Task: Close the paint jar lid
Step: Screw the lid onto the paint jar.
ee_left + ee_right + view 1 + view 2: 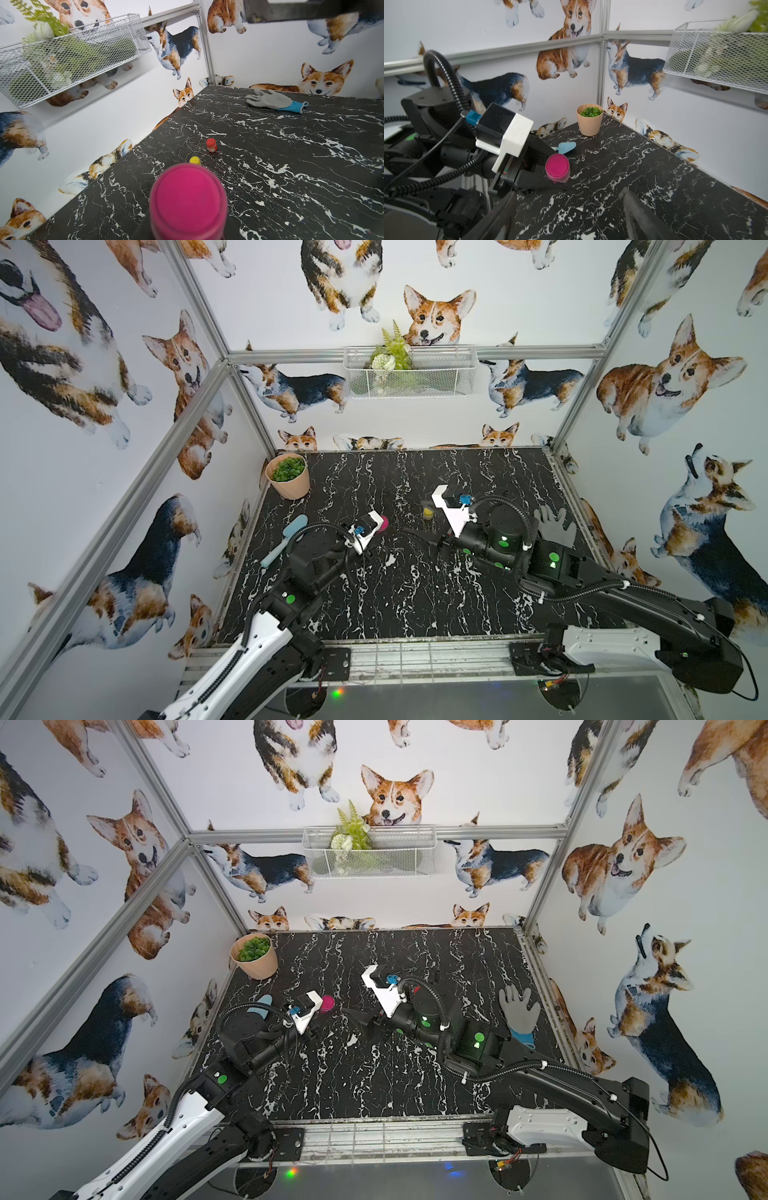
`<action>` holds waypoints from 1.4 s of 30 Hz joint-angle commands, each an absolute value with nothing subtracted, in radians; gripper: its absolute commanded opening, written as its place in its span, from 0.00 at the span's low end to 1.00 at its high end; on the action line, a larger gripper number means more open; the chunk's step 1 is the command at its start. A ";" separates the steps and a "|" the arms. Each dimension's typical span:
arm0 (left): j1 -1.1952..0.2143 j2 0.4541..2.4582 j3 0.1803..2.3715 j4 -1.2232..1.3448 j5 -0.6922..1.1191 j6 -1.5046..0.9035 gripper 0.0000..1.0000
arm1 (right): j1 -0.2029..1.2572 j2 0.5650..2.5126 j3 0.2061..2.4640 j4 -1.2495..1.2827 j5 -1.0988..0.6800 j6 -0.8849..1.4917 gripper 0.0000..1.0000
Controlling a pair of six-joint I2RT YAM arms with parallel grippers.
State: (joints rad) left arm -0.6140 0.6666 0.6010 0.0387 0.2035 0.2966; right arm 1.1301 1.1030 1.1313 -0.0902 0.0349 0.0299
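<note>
At the far left corner of the dark marble surface (pixel 415 605) stood a pot (pixel 288 475) of greenery, and nearer the front from it a pale blue brush (pixel 286 539) lay flat. Next came the left gripper (pixel 570 176), its two fingers pinching the pink jar (pixel 557 167) from either side, left of the surface's middle. The pink lid (pixel 188 199) sat on top of the jar and faced up towards the left wrist camera. I could not tell whether the lid was screwed tight or whether the jar's base touched the surface. Just past the middle stood a small yellow jar (pixel 428 513), apart from the pink one, and the left wrist view showed a red jar (pixel 211 145) a little beyond it. The right gripper (pixel 417 536) pointed towards the pink jar with its fingers spread wide and nothing between them, clear of the jar. By the right edge a grey glove (pixel 555 526) lay flat. A wire basket (pixel 409 371) hung on the back wall.
</note>
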 commanded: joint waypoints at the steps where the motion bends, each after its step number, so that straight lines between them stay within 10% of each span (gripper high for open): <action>1: -0.614 0.663 0.604 0.051 0.392 0.316 0.21 | 1.126 1.158 1.214 -0.350 -0.054 -0.196 0.81; 42: -0.614 0.700 0.629 0.020 0.578 0.302 0.22 | 1.080 1.321 1.348 -0.434 -0.313 -0.307 0.44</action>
State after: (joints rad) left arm -0.6140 0.7010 0.6224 0.0021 0.5766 0.2947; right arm 1.0798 1.3182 1.3418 -0.4309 -0.2943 -0.3069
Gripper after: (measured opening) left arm 0.314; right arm 0.449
